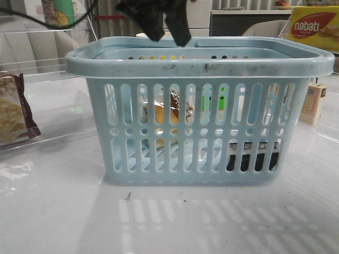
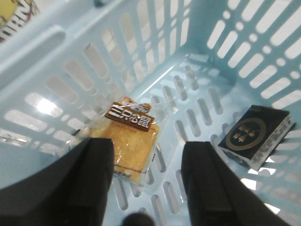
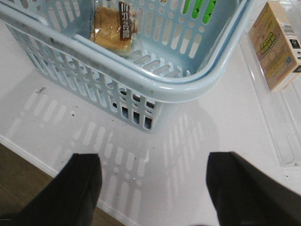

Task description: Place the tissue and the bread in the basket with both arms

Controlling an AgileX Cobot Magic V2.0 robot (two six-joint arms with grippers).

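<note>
Left claw (image 2: 146,181) hangs wide and empty over the pale blue slotted plastic basket (image 2: 42,52); right claw (image 3: 153,188) gapes above the white table (image 3: 188,136). Inside lie soft, crushable clear-wrapped golden bread (image 2: 124,150), best pinched by its wrapper edges, and the light, stiff small flat black tissue pack (image 2: 256,134).

place: robot test lab, staged tabletop
surface: white glossy table (image 1: 63,222), scuffed
barriers: clear acrylic walls (image 1: 32,32) around workspace
props: retail snacks — Nabati box (image 1: 315,26), cracker packet (image 1: 13,111), small carton (image 3: 275,44)
background: shelf (image 1: 249,16), sofa-like seat behind acrylic
</note>
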